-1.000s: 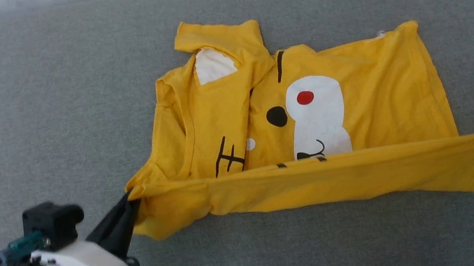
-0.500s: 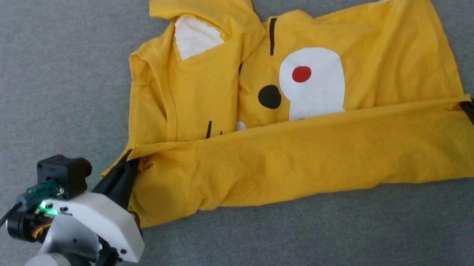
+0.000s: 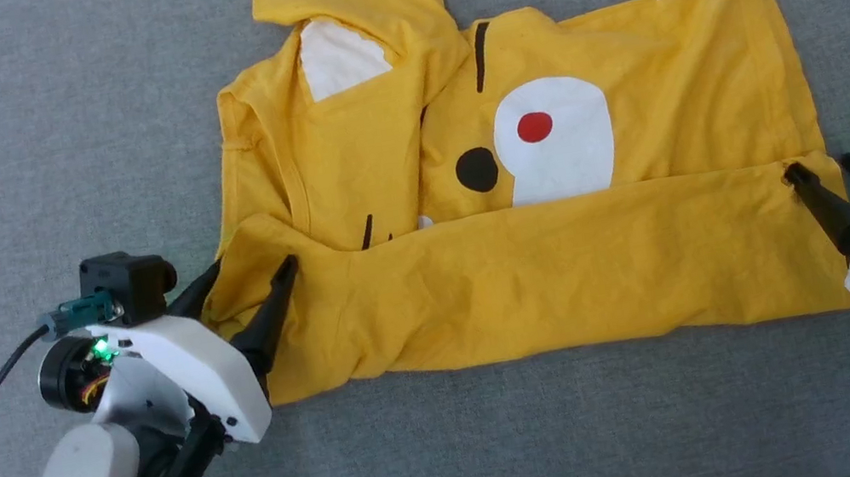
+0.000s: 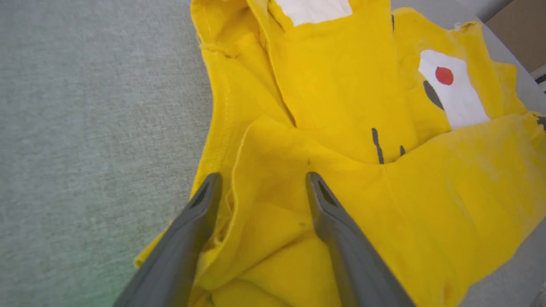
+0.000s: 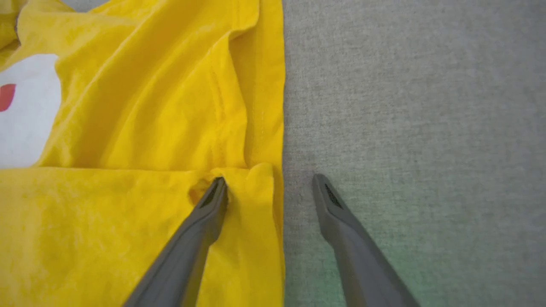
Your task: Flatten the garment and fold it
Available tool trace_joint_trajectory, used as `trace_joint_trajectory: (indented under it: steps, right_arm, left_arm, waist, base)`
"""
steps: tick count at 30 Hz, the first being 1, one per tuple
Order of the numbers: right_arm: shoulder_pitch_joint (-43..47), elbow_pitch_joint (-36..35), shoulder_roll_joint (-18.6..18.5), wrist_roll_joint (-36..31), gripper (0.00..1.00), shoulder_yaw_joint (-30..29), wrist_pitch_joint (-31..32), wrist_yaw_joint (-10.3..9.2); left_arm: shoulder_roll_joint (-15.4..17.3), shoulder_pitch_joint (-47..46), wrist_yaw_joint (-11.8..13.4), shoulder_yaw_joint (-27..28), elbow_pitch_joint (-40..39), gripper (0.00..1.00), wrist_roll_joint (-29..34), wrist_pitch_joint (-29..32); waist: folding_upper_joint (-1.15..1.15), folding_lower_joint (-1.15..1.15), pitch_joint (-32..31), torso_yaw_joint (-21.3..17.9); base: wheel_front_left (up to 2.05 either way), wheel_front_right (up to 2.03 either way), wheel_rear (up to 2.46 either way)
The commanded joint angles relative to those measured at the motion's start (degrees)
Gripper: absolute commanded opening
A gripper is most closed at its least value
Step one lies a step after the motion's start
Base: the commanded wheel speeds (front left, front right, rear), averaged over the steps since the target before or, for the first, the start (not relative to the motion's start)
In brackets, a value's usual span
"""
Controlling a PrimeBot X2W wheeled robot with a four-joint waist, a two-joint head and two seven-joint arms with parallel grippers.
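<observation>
Garment: the garment (image 3: pixel 517 171) lies on the grey cloth surface (image 3: pixel 33 166), printed side up, spread left to right between the two arms.
Fold so far: a plain yellow near strip (image 3: pixel 536 280) is turned over the lower part of the print and cuts off the bottom of the white patch (image 3: pixel 554 135).
Left gripper: the left gripper (image 3: pixel 253 265) is released with its jaws wide. The left corner of the strip lies loose between its fingers (image 4: pixel 328 213) and is not pinched.
Right gripper: the right gripper (image 3: pixel 819 166) is also released. One finger (image 5: pixel 204 213) rests on the right corner of the strip and the other stands over bare surface just beside the garment's edge.
Step in hand: this looks like the letting-go at the end of the first lengthwise fold, with the near edge laid down and both corners freed.
Still rough: the far left part is bunched, with a sleeve (image 3: pixel 351 0) doubled over the chest, and the strip's left end is rumpled.
Next move calls for: lifting both grippers clear without dragging the strip back, then most likely taking the far edge or the crumpled sleeve to smooth it before any further fold.
</observation>
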Motion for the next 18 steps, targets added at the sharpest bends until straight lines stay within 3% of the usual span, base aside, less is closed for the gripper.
trace_joint_trajectory:
  steps: [1, 10, 18]
  right_arm:
    - [0.90, 0.86, 0.11, 0.16, 1.00, -0.12, 0.76, -0.15]
    - [5.52, -7.40, 1.10, 1.35, 1.00, -4.21, 3.17, -0.15]
    - [11.16, -17.69, 5.94, -3.51, 1.00, -8.58, -7.77, -0.15]
  left_arm:
    - [0.18, 0.63, 0.83, 0.49, 0.91, 1.00, -0.22, -0.01]
    - [0.20, 6.35, 3.81, 4.32, -5.86, 1.00, -1.26, -5.31]
    - [-2.42, 14.50, 9.33, 9.61, -13.24, 1.00, 3.99, -22.84]
  waist:
    - [0.00, 0.00, -0.69, 0.04]
    - [0.00, 0.00, -5.20, 0.16]
    - [0.00, 0.00, -8.77, 0.60]
  base:
    - [0.00, 0.00, 0.00]
    - [0.00, 0.00, 0.00]
    - [0.00, 0.00, 0.00]
